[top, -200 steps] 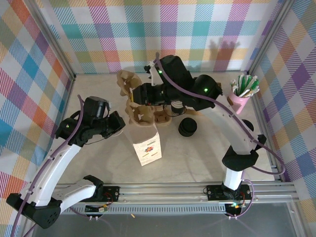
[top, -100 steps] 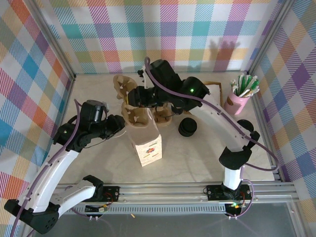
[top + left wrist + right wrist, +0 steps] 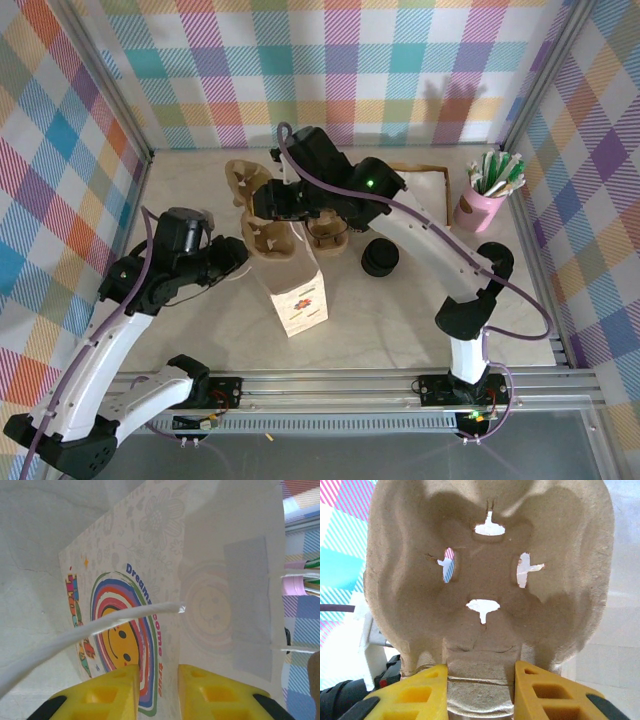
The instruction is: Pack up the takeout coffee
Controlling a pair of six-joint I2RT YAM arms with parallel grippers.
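My right gripper [image 3: 481, 667] [image 3: 272, 205] is shut on a rib of a brown cardboard cup carrier [image 3: 490, 570] [image 3: 275, 238]. It holds the carrier tilted over the open top of the white paper bag [image 3: 300, 300]. The bag [image 3: 210, 580] stands upright and shows a smiley-face print, with a white handle strap [image 3: 100, 625] across it. My left gripper [image 3: 158, 670] [image 3: 238, 258] is at the bag's left side. Its yellow fingers [image 3: 120, 685] stand slightly apart on either side of the bag's folded corner. The takeout coffee is hidden under the right arm.
A second cardboard carrier [image 3: 243, 180] lies just behind the bag. A low stack of black lids [image 3: 380, 257] sits right of the bag. A wooden tray [image 3: 425, 180] and a pink cup of stirrers [image 3: 487, 195] stand at the back right. Plaid walls close in three sides.
The right arm has lowered the cardboard carrier over the bag's mouth. The left gripper has shifted slightly at the bag's side.
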